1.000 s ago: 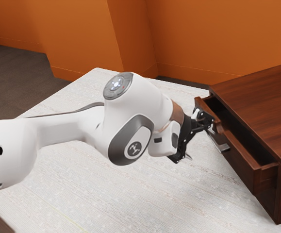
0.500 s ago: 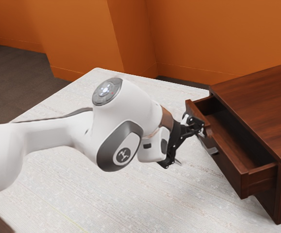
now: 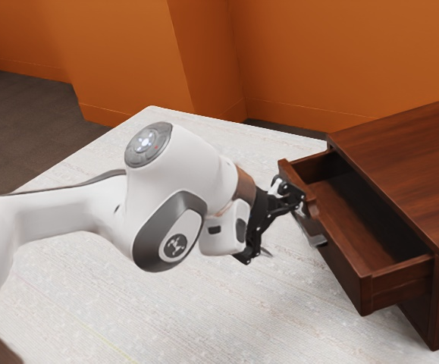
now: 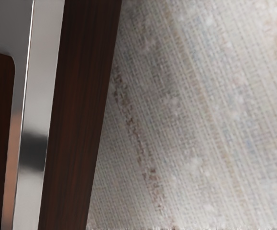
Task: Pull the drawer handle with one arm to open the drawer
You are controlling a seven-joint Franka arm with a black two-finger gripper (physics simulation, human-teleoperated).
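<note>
Arm [image 3: 166, 205]: white, comes in from the exterior view's left over pale table [image 3: 90, 303].
Gripper [image 3: 293, 201]: at handle [image 3: 318, 239] on drawer front; apart or clamped, can't tell.
Drawer [image 3: 355, 243]: pulled well out of cabinet [image 3: 409, 152].
Risk: I slip off handle if pull goes off-axis; drawer could jam.
Hidden: contact pt, most of handle.
</note>
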